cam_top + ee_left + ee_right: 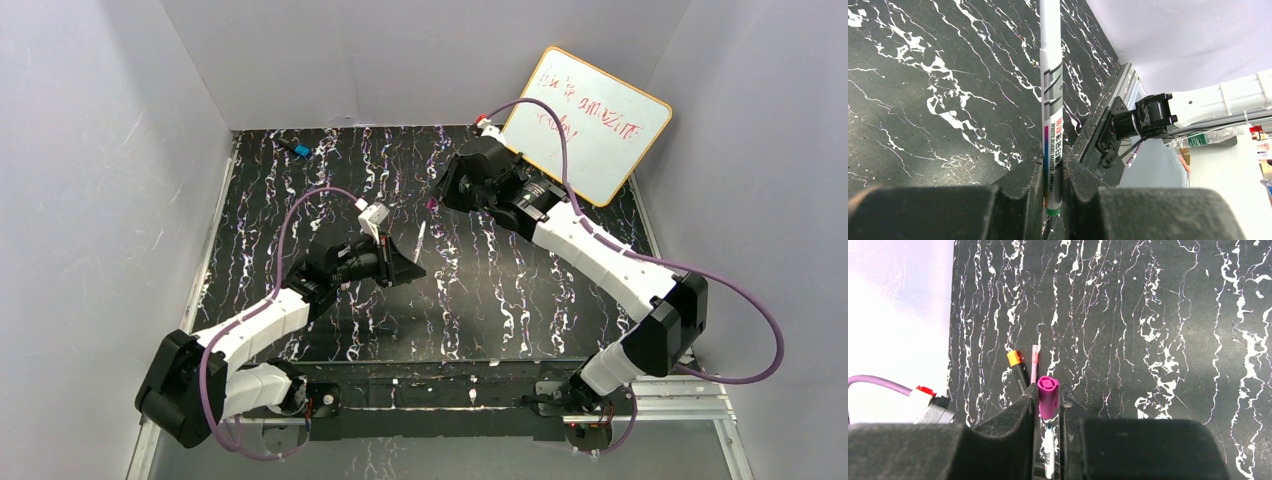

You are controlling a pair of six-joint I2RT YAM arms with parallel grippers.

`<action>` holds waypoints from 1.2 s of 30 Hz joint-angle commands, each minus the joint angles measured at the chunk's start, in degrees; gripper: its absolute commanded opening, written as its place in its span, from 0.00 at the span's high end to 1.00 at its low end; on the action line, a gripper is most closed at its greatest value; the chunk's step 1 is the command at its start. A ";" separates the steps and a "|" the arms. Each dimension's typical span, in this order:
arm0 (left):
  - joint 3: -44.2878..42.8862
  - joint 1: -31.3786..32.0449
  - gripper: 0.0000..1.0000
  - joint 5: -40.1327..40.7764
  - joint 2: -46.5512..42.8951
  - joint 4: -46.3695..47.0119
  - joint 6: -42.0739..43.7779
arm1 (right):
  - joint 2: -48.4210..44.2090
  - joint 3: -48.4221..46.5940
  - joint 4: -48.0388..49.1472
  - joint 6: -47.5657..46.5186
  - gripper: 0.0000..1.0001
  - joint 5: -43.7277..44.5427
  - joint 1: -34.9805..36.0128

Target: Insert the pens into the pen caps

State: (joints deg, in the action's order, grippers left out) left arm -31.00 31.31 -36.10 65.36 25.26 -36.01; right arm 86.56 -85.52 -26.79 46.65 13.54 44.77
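My left gripper [405, 262] [1053, 172] is shut on the lower end of a thin white pen [420, 238] [1051, 95], which points up and away from the jaws. My right gripper [438, 198] [1049, 392] is shut on a magenta pen cap [431, 205] [1048, 397]. In the right wrist view the white pen [1049, 450] shows between the jaws with its tip a little short of the cap's open end. Beyond the right fingers, a black pen with an orange end [1018, 367] and a thin pink pen [1034, 357] lie on the table.
A black marker with a blue end [298, 149] lies at the table's back left. A whiteboard with red writing [590, 120] leans at the back right. White walls close in the black marbled table [500, 290] on three sides.
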 commanded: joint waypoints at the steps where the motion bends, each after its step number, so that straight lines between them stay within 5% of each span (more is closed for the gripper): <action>1: -1.42 0.98 1.00 0.85 -0.66 1.33 0.31 | 1.00 -3.35 2.11 -0.82 0.92 0.23 0.53; 36: -2.20 1.13 1.00 3.50 -1.38 -0.62 2.37 | 2.01 -3.95 -5.91 -3.15 0.92 -6.97 4.34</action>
State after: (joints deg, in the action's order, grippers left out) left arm -31.00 32.12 -33.63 65.19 25.30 -35.57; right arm 88.33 -86.50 -31.05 44.34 9.43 47.20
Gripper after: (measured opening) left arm 0.109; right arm 0.241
